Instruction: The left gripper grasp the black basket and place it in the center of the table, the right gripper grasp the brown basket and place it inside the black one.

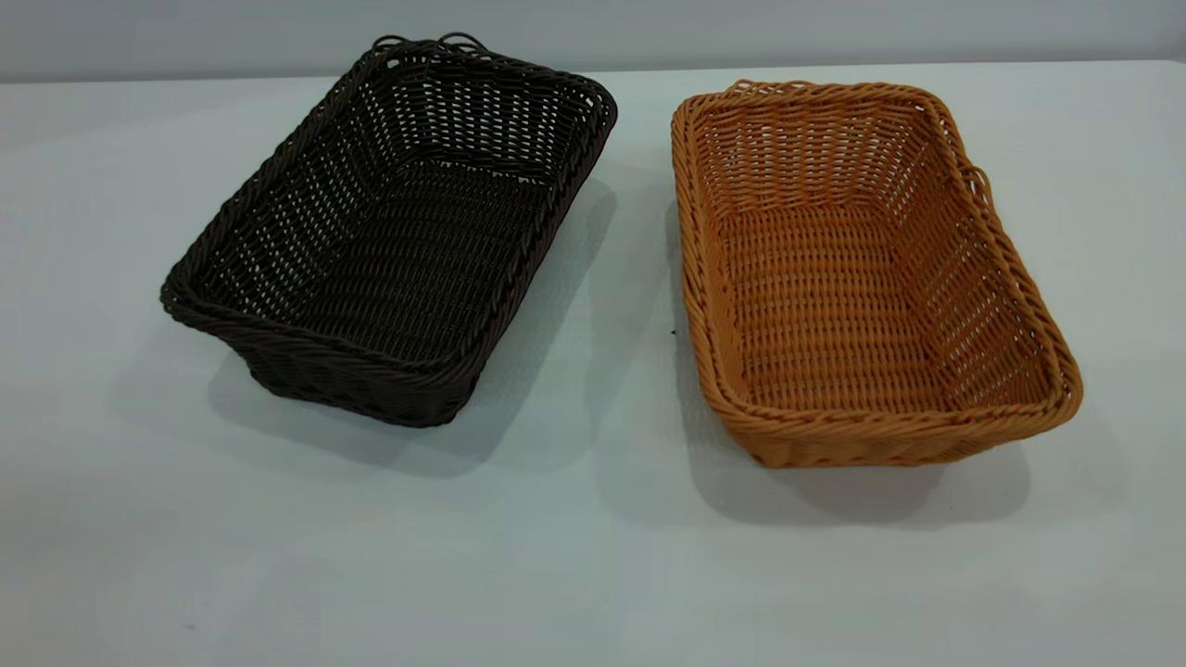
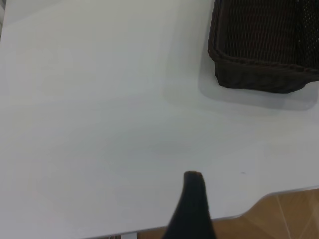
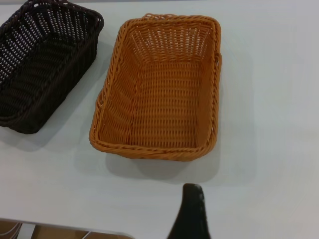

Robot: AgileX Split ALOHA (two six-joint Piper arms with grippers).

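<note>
The black basket [image 1: 389, 241] stands upright and empty on the white table [image 1: 593, 556], left of middle. The brown basket [image 1: 862, 278] stands upright and empty beside it on the right, a small gap between them. Neither gripper shows in the exterior view. In the left wrist view a black part of my left gripper [image 2: 192, 209] hangs over the table's near edge, well away from the black basket [image 2: 264, 50]. In the right wrist view a black part of my right gripper [image 3: 192, 214] hovers over bare table, a short way from the brown basket's [image 3: 159, 89] near short rim.
The table's edge [image 2: 279, 196] with brown floor beyond it shows in the left wrist view. The black basket [image 3: 45, 64] also shows in the right wrist view, beside the brown one. A grey wall [image 1: 593, 28] runs behind the table.
</note>
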